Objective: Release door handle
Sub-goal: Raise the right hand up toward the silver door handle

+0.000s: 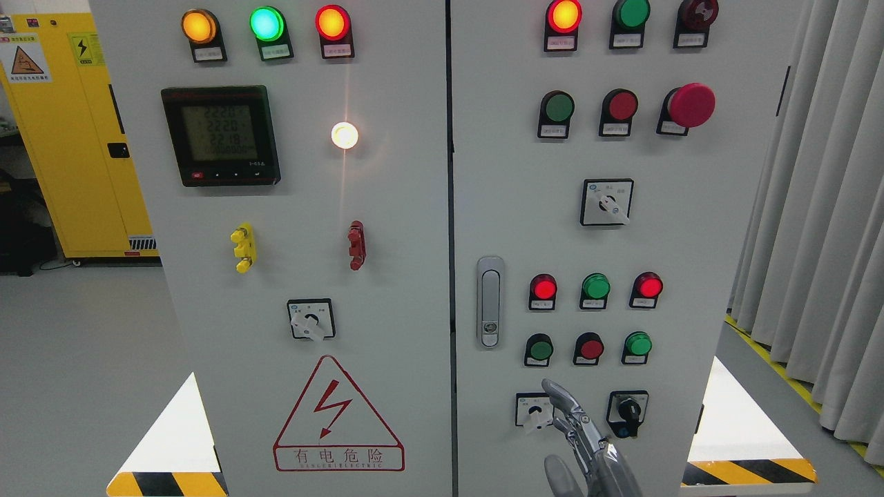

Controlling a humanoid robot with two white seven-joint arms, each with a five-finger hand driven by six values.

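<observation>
A grey vertical door handle (489, 301) lies flush on the left edge of the cabinet's right door (690, 241), and nothing is touching it. My right hand (570, 422) comes up from the bottom edge, below and to the right of the handle and clear of it. Its metal fingers (556, 395) are stretched out, open and holding nothing, with the tips in front of a small white rotary switch (533, 411). The left door (290, 228) is closed against the right one along the centre seam.
Lit indicator lamps, push buttons, a red mushroom stop button (690, 105) and a black selector switch (628, 413) crowd the right door near my hand. A yellow cabinet (69, 138) stands at the far left and grey curtains (822, 207) hang at the right.
</observation>
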